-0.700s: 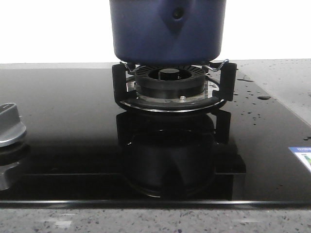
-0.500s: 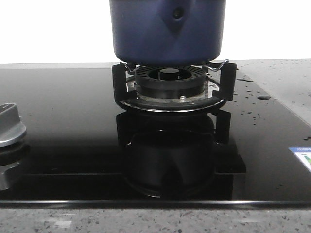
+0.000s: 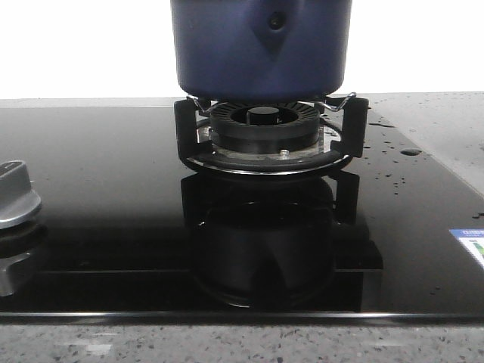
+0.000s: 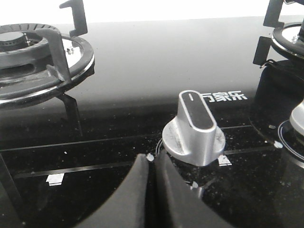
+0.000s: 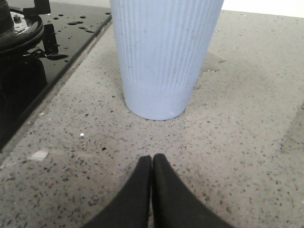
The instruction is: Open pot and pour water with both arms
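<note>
On the burner (image 3: 261,136) at the back of the glass hob (image 3: 113,227), the pot (image 3: 261,49) sits square on the black pan support, its triangular side mount with the round hole facing us. Nothing has shifted over the last moment: pot, burner and the scattered water drops (image 3: 389,144) are exactly where they were. So this is a pause, not progress. The pot's top is cut off by the front view, so whether a lid is on it I can't say.

Over at the left, the left tool (image 4: 151,161) hangs low over the hob just beside a silver knob (image 4: 194,130), finger tips pressed together and holding nothing. The right tool (image 5: 152,164) is off the glass altogether, above the speckled worktop (image 5: 237,118), also closed and empty, pointing at a pale blue ribbed cup (image 5: 161,52) that stands near the hob's edge.

Neither arm is anywhere near the pot, then. By the look of it, the opening step hasn't begun; both tools will need to spread apart and travel to the pot first, with that cup the likely target for pouring.
</note>
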Robot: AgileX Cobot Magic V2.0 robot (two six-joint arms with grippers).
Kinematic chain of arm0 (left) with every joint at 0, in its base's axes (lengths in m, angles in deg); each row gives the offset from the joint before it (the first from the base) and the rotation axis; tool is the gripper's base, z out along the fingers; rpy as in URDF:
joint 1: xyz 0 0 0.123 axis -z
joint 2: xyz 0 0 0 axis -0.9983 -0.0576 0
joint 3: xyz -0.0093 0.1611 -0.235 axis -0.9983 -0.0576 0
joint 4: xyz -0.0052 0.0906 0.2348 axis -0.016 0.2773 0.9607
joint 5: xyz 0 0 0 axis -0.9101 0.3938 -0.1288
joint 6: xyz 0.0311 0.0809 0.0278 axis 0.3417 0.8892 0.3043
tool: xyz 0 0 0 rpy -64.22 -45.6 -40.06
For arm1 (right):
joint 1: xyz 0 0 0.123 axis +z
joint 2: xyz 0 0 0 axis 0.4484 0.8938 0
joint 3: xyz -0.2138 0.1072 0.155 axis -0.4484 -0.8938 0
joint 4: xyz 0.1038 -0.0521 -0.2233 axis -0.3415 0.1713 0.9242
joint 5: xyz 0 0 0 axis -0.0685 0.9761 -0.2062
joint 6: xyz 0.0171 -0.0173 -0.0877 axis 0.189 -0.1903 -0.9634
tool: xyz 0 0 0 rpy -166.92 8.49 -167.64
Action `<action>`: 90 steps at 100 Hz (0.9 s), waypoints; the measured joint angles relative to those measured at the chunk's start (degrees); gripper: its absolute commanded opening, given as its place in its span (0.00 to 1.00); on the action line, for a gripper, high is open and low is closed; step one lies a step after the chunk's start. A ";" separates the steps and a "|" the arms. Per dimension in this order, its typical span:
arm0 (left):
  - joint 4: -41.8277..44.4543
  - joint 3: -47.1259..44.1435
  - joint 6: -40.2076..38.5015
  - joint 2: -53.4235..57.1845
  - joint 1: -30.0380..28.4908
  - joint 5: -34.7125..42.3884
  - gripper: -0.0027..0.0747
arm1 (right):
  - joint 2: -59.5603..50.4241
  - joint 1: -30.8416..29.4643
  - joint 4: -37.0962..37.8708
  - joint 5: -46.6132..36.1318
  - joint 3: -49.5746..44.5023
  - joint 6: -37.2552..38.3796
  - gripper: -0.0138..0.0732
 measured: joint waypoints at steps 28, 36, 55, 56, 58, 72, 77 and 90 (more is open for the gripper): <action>0.00 0.00 0.00 0.00 0.00 0.00 0.01 | 0.00 0.00 0.97 -1.72 0.00 0.00 0.08; 0.00 0.00 0.00 0.00 0.00 0.00 0.01 | 0.00 0.00 1.24 -6.16 0.00 0.00 0.08; -0.82 0.00 0.00 0.00 0.00 1.66 0.01 | 0.00 0.00 0.89 -19.59 0.00 0.00 0.08; -1.51 0.00 0.00 0.00 0.00 2.03 0.01 | 0.00 0.00 0.64 -20.03 0.00 0.00 0.08; -2.42 0.00 0.00 0.00 0.00 2.62 0.01 | 0.00 0.00 -0.18 -21.25 0.00 0.00 0.08; -22.80 0.00 0.00 0.00 0.00 7.82 0.01 | 0.00 0.00 -10.35 -25.29 0.00 0.68 0.08; -32.32 0.00 0.00 0.00 0.00 10.73 0.01 | 0.00 0.00 -14.72 -25.53 0.00 0.81 0.08; -49.27 0.00 0.00 0.00 0.00 16.76 0.01 | 0.00 0.00 -22.55 -25.01 0.00 1.14 0.08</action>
